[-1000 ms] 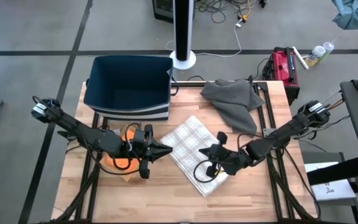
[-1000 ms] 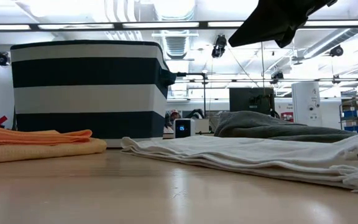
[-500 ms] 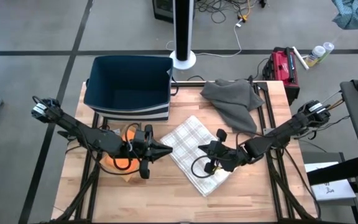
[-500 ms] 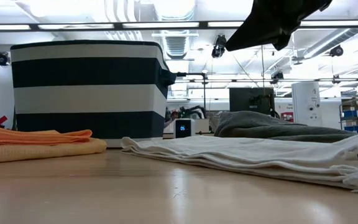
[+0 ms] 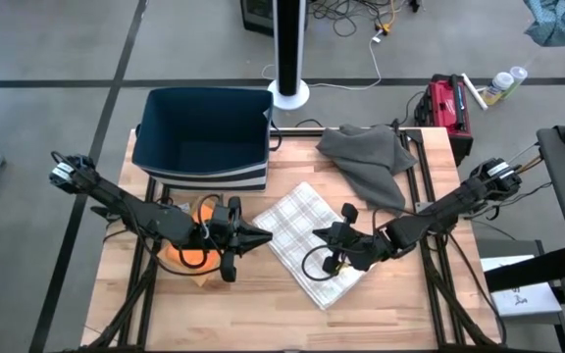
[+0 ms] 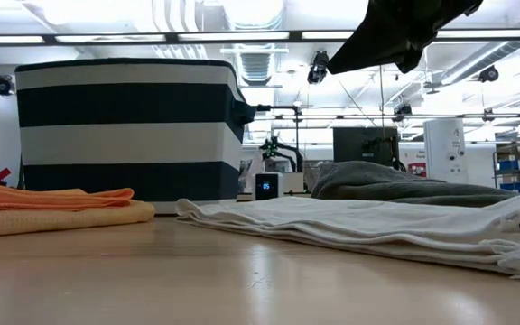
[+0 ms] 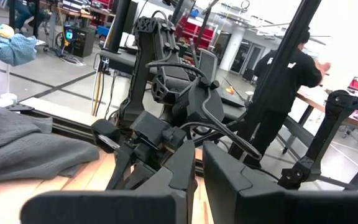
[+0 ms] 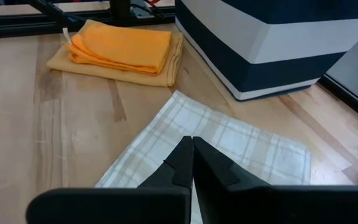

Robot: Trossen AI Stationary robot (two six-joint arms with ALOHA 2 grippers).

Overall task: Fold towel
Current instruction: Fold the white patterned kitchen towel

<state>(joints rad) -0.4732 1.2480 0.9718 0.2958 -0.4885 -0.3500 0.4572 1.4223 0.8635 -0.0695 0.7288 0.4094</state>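
While the plaid towel [image 5: 307, 240] lay flat and seemingly part-folded on the counter [image 5: 263, 304], both grippers — left [image 5: 263, 238], right [image 5: 324, 257] — hovered with jaws closed, empty; further folding looked pending.

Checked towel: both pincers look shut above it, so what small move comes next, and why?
Probably open the right pincer and lower it to the checked towel's near edge: it hovers shut over the flat cloth, holding nothing. The left pincer waits shut beside the towel.
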